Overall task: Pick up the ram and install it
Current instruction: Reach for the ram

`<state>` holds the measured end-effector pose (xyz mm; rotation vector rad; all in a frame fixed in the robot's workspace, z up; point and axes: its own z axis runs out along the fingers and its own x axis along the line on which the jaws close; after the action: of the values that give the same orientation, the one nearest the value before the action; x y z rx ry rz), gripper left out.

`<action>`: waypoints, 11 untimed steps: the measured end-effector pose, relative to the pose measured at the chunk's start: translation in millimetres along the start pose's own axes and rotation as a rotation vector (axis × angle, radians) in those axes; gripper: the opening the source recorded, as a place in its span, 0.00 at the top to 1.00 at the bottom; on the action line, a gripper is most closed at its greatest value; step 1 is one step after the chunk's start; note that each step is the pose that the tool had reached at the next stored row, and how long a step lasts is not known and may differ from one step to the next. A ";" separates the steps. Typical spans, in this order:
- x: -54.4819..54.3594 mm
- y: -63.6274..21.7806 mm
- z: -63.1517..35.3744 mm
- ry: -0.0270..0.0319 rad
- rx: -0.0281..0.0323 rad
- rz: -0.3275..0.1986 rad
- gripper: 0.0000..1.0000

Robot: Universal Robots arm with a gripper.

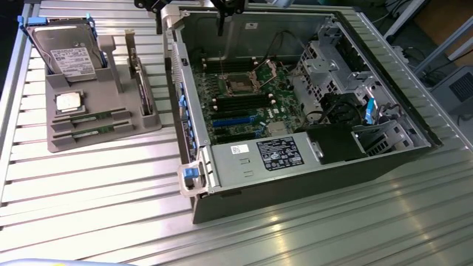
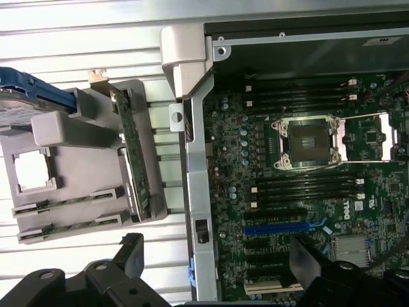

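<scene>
hard drive (blue-framed) partly off-frame

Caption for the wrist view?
Open gripper over the edge of the computer case; two ram sticks lie in the tray.

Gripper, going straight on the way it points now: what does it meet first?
Likely the computer case's silver side wall: the open gripper straddles it, one finger over the slatted table, the other over the motherboard. Depth is hard to judge.

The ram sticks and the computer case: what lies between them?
In both views: a green card on edge in the grey holder, then a bare strip of slatted table.
</scene>
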<state>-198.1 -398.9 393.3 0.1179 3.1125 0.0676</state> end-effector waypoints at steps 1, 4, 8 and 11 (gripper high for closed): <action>0.5 0.0 0.0 -0.0001 -0.0001 0.000 0.01; 4.2 -0.3 -0.1 -0.0001 0.0000 0.000 0.01; 8.5 -0.7 -0.2 0.0000 0.0000 0.000 0.01; 14.0 -1.1 -0.4 0.0000 0.0000 0.000 0.01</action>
<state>-212.2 -398.9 393.2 0.1179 3.1125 0.0677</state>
